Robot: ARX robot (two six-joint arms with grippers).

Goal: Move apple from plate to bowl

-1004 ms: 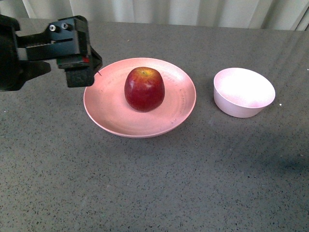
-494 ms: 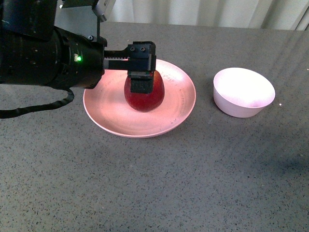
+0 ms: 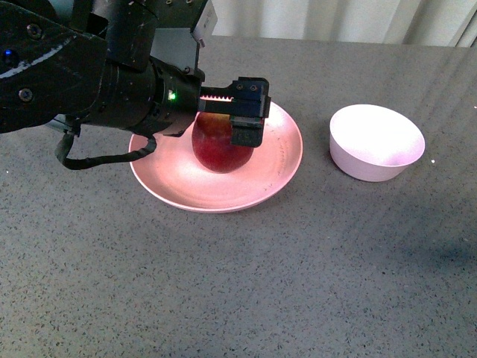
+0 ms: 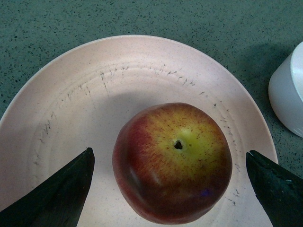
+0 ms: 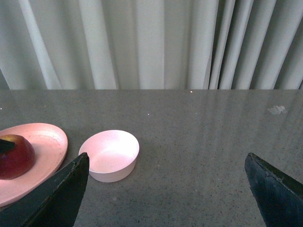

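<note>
Red apple (image 3: 216, 153) on pink plate (image 3: 179, 175), our left gripper (image 4: 169, 153) spread wide astride it, our right gripper (image 5: 166, 157) spread, empty.

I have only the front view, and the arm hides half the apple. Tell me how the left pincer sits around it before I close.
Observer: In the left wrist view the left pincer is open. The apple lies between its fingers, with a gap on each side.
Operator: Give me the apple's pose.
Observer: It is upright on the plate, with its stem dimple facing the wrist camera.
Operator: Report the right arm; it is out of my picture.
Observer: The right pincer is open over the table, holding nothing and apart from the bowl.
</note>
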